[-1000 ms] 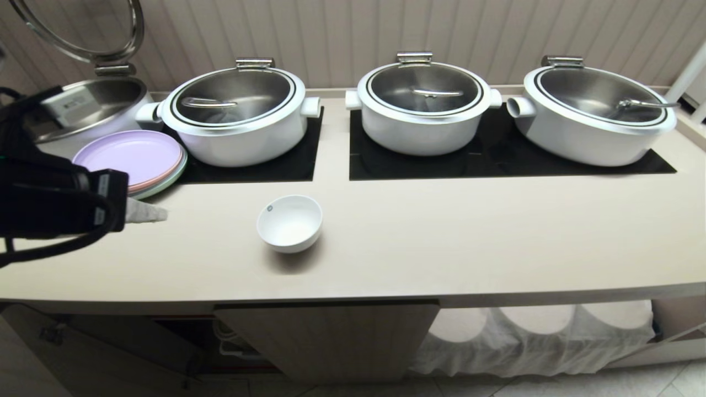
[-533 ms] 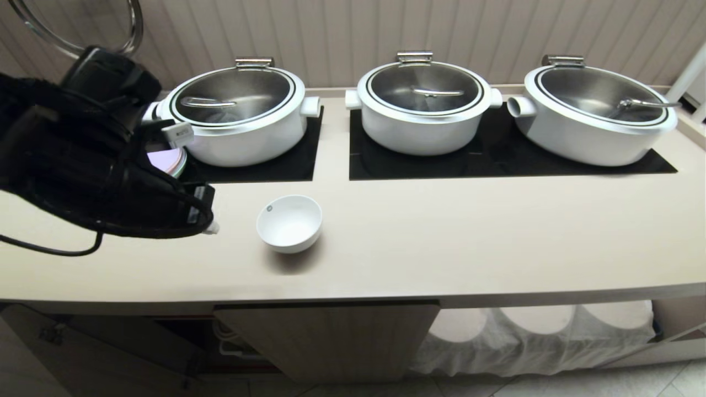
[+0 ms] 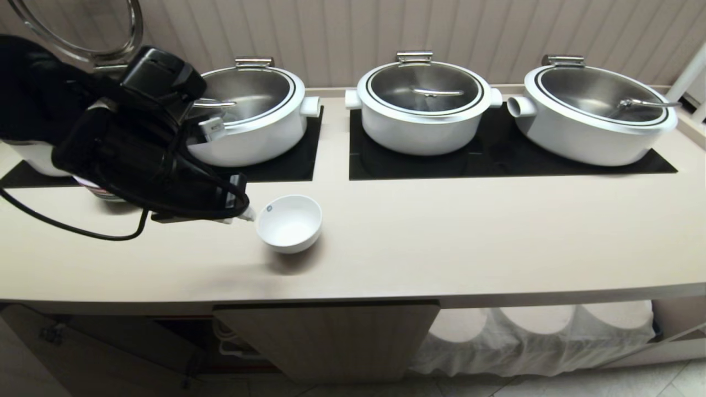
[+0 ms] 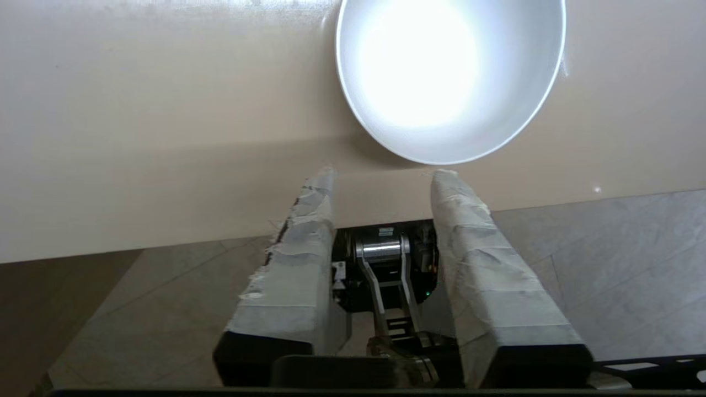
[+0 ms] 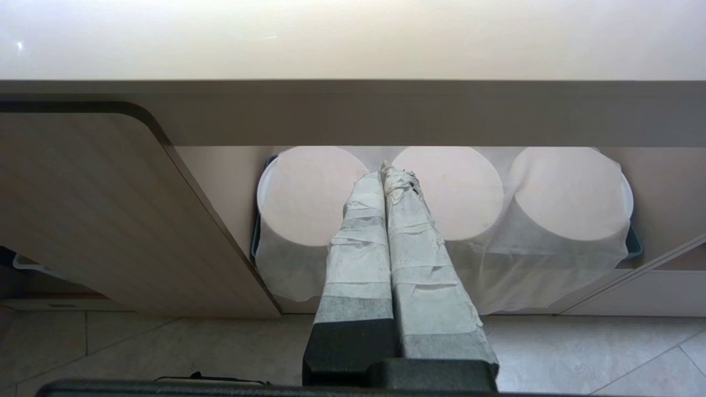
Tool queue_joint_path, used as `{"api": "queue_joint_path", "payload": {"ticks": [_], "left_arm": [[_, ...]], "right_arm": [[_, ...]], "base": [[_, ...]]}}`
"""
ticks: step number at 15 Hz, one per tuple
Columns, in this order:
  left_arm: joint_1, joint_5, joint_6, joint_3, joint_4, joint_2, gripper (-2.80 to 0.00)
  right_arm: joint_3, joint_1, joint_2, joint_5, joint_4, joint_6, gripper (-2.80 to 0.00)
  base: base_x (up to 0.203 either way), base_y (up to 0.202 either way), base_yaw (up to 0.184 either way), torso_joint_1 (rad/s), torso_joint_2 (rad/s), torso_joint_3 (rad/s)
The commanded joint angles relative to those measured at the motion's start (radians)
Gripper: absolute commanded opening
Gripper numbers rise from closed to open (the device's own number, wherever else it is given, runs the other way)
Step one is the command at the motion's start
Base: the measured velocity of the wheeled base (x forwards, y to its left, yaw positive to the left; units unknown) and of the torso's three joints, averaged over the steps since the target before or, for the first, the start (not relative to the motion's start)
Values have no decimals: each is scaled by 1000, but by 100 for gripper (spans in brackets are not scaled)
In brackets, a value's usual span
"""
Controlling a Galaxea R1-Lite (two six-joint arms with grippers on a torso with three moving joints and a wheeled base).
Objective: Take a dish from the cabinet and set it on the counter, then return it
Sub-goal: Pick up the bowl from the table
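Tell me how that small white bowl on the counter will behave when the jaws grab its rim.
The bowl looks glossy and glazed, so its rim may slip between the taped jaws of the left gripper. It appears rigid and probably breakable if dropped on the counter. Its deep rounded sides suggest it could tip or rock if nudged sideways.

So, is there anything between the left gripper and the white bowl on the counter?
Nothing visible. The left gripper has its jaws apart, just short of the dish, with only bare counter between them.
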Motion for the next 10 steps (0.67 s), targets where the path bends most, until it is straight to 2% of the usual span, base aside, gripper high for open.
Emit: {"api": "queue_joint_path", "payload": {"ticks": [1, 6, 8, 10], "left_arm": [[-3, 4, -2, -4, 5, 9, 0], [-7, 38, -1, -26, 6, 45, 0], [-7, 94, -8, -58, 7, 92, 0], [-20, 126, -48, -107, 7, 141, 0]], "right_arm": [[0, 1, 0, 0, 0, -1, -280], [0, 1, 0, 0, 0, -1, -280], [0, 0, 0, 0, 0, 0, -280], [0, 1, 0, 0, 0, -1, -280]], "base": [[0, 0, 0, 0, 0, 0], [0, 0, 0, 0, 0, 0], [0, 0, 0, 0, 0, 0], [0, 0, 0, 0, 0, 0]]}}
